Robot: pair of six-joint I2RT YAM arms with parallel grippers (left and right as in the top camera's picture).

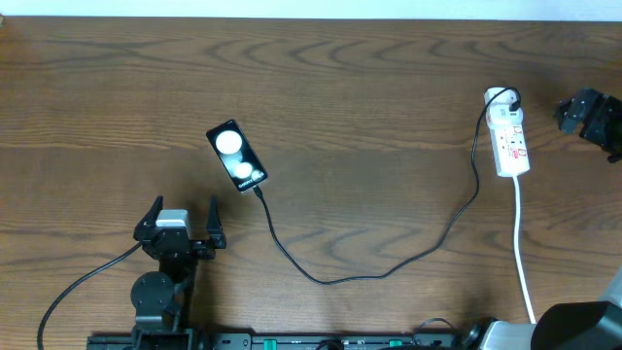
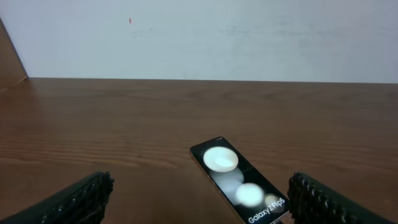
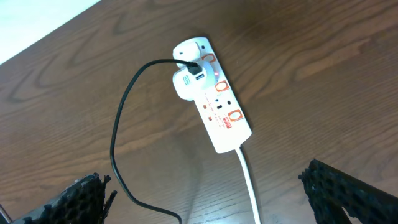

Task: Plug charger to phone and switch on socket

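Note:
The black phone lies flat and angled on the table, left of centre, with two white circles on its face. It also shows in the left wrist view. The thin black charger cable runs from the phone's lower end in a long loop to a white adapter plugged into the white socket strip; the strip also shows in the right wrist view. My left gripper is open and empty just below-left of the phone. My right gripper is open and empty, right of the strip.
The strip's white cord runs down to the table's front edge. Black robot-base cables lie at the front left. A white wall stands beyond the table's far edge.

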